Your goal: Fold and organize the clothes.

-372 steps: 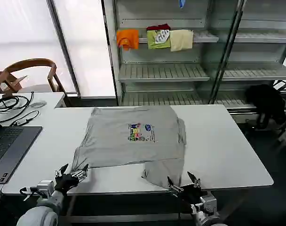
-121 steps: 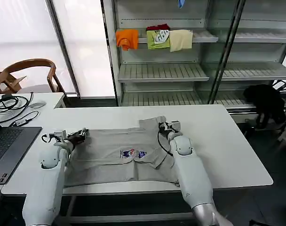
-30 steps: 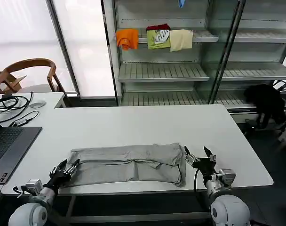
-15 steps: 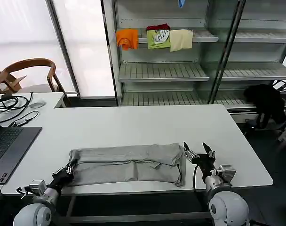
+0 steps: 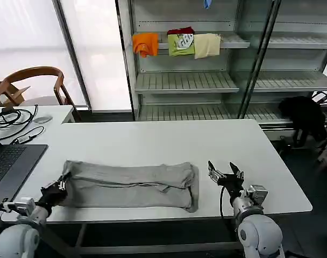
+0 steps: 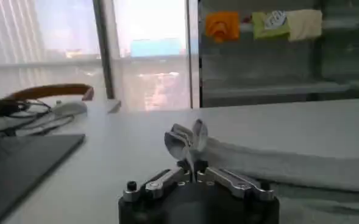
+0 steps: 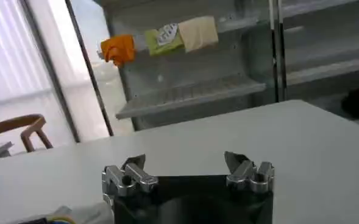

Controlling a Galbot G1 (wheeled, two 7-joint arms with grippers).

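Observation:
The clothes here are one light grey shirt (image 5: 128, 185), folded into a long band across the front of the white table (image 5: 153, 137). My left gripper (image 5: 56, 189) is at the band's left end, shut on a pinch of the fabric. In the left wrist view that gripper (image 6: 192, 165) has its jaws closed on a raised fold of the shirt (image 6: 188, 135), and the rest of the band runs away from it. My right gripper (image 5: 222, 174) stands open just off the band's right end, apart from it. In its own view the right gripper (image 7: 184, 163) holds nothing, with a corner of shirt (image 7: 75, 213) beside it.
A laptop (image 5: 7, 166) and cables (image 5: 15, 121) lie at the table's left, with a chair (image 5: 34, 80) behind. The shelf unit (image 5: 185, 80) behind the table holds orange, green and cream folded garments (image 5: 177, 44). A black heap of cloth (image 5: 306, 118) sits at far right.
The left gripper, shut on the shirt's left end, has pulled the whole band to the left along the table. The right gripper has stayed open, now farther from the shirt's end.

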